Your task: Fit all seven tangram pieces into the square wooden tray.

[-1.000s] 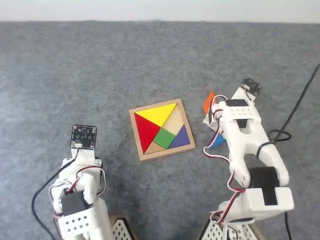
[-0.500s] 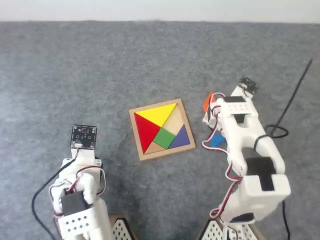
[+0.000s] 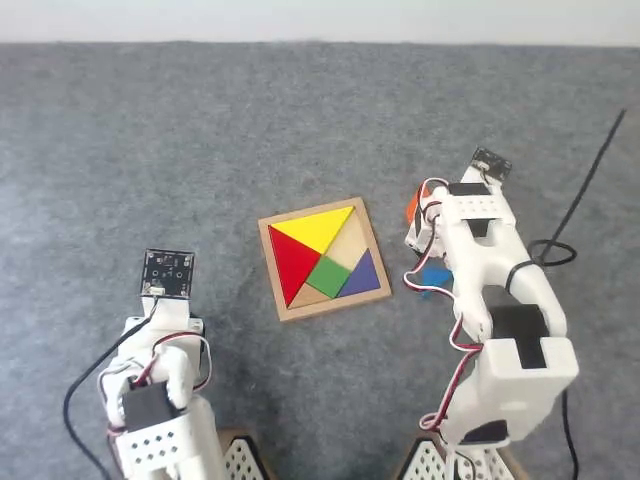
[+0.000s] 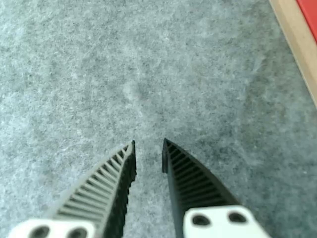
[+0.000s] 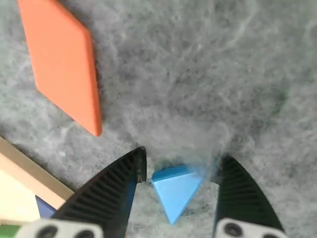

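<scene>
The square wooden tray (image 3: 283, 308) lies mid-table with yellow (image 3: 315, 230), red (image 3: 290, 262), green (image 3: 327, 276) and purple (image 3: 364, 274) pieces in it, and bare wood between them. Just beside it on the carpet lie an orange parallelogram (image 5: 62, 62) and a small blue triangle (image 5: 176, 186). My right gripper (image 5: 181, 166) is open, low over the carpet, one finger on each side of the blue triangle. In the high view the right arm (image 3: 485, 260) covers part of the orange piece (image 3: 413, 205). My left gripper (image 4: 148, 144) hangs over bare carpet with a narrow gap and nothing between its fingers.
Grey carpet covers the whole table. A corner of the tray (image 5: 29, 173) lies close to the right gripper. The tray's edge (image 4: 294, 34) shows far off in the left wrist view. A black cable (image 3: 585, 200) trails beside the right arm.
The right arm has shifted a little toward the far side of the table, staying over the blue triangle. The left arm has not moved.
</scene>
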